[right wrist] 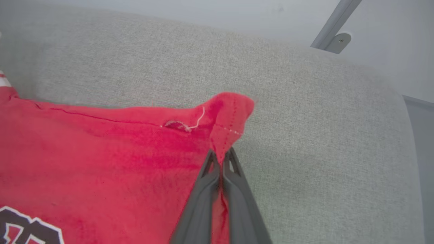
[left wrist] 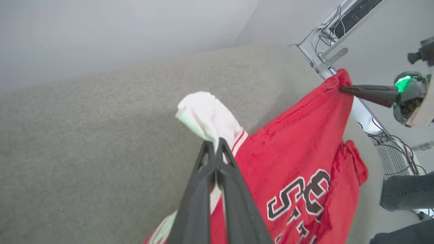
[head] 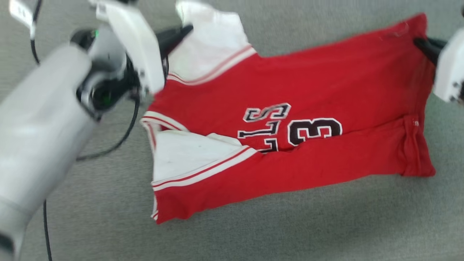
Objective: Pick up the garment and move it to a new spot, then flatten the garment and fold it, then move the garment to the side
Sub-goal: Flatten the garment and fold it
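The red shirt point(head: 311, 79) is held stretched out over the grey fabric surface point(head: 290, 224) between the two arms, the left gripper point(left wrist: 217, 144) pinched tight on its white sleeve point(left wrist: 206, 115) and the right gripper point(right wrist: 222, 156) pinched tight on a red hem corner.

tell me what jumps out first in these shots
The bright red garment is stretched between both grippers over a grey fabric surface. The left gripper pinches a white sleeve end, the right gripper a red hem corner. Bold black lettering sits mid-shirt.
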